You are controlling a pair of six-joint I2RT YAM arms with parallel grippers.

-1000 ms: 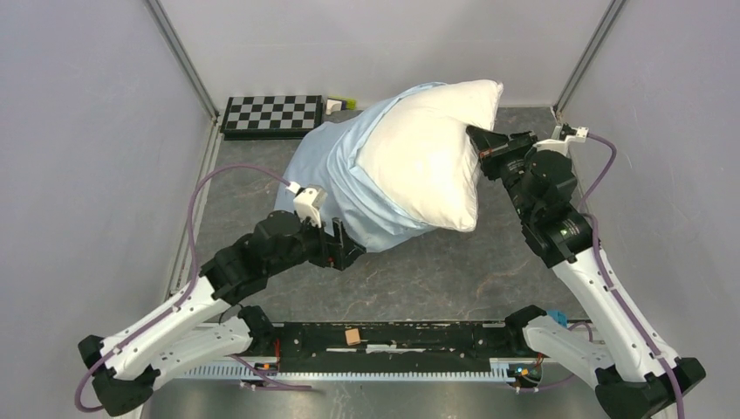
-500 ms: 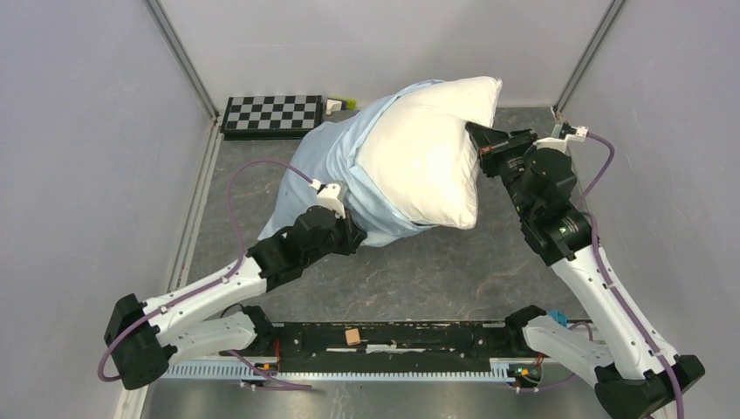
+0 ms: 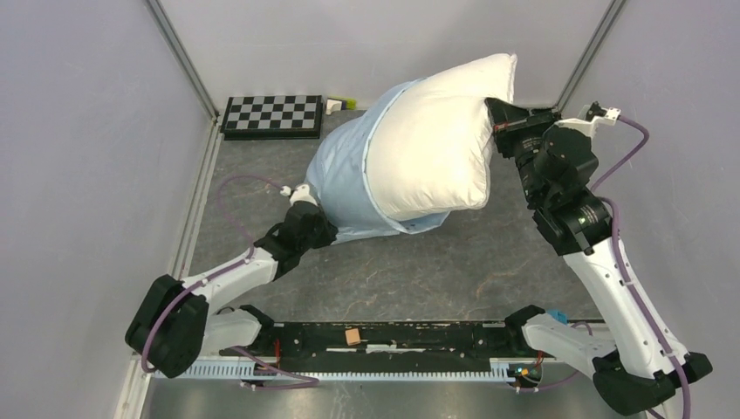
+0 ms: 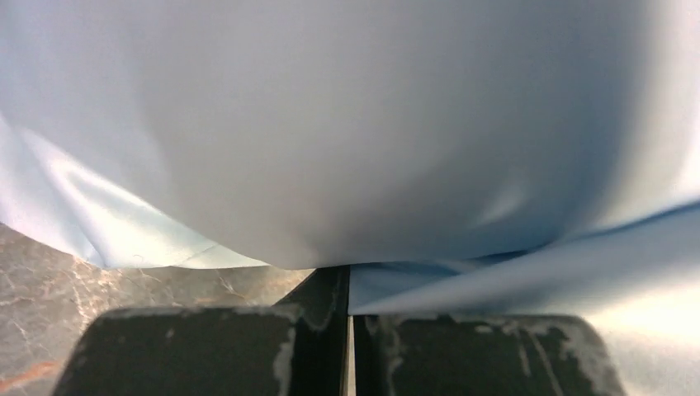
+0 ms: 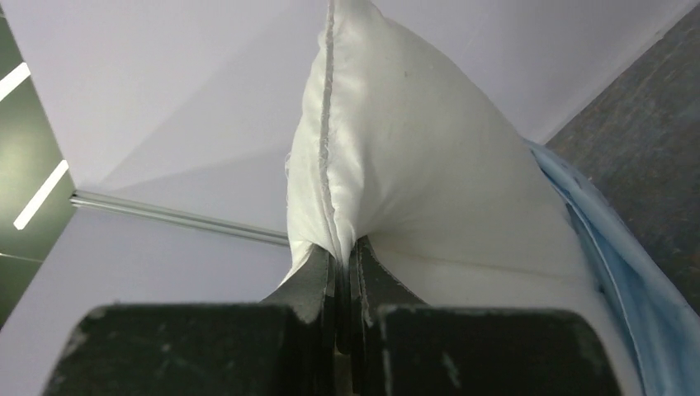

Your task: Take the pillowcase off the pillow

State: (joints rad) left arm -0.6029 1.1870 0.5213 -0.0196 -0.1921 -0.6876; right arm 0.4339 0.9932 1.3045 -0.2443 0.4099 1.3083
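Up and to the right goes the pillow (image 3: 436, 140) since a second ago, while the left arm has stretched out low toward the pillowcase (image 3: 349, 179) hem.

At the pillow's far right corner the right gripper (image 3: 497, 118) is pressed together on the seam; its wrist view shows both fingers (image 5: 318, 276) clamping the stitched cream-white edge, with the right gripper (image 5: 345, 256) at the right side of the bulging cushion. At the sack's near lower edge the left gripper (image 3: 321, 229) has its jaws closed, and in its wrist view a fold of blue cloth runs out from between the left gripper (image 4: 347, 285) tips. The pillow stands tilted above the grey marbled table (image 3: 419, 271), its right half bare, its left half in the pillowcase. A checkerboard (image 3: 271, 114) lies at the far left corner, well apart.
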